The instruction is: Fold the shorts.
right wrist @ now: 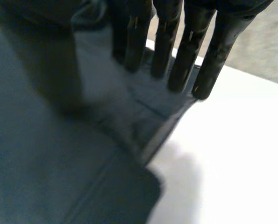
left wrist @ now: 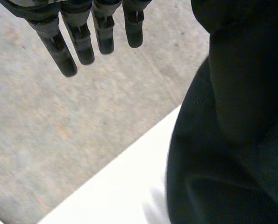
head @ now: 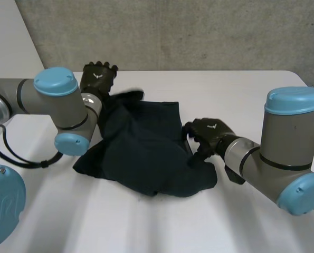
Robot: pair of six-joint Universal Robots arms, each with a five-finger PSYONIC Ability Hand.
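Note:
The dark shorts [head: 141,147] lie crumpled in the middle of the white table [head: 236,221], partly folded over themselves. My left hand [head: 97,78] hovers above their far left corner, fingers [left wrist: 82,42] straight and holding nothing, with the shorts [left wrist: 232,140] beside it. My right hand [head: 209,133] sits at the shorts' right edge. Its fingers [right wrist: 185,51] are half curled over the cloth [right wrist: 59,163] near a corner.
A grey concrete wall [head: 199,31] rises just behind the table's far edge. Bare white tabletop runs along the front and to the right of the shorts. My left arm [head: 62,105] lies across the left side of the table.

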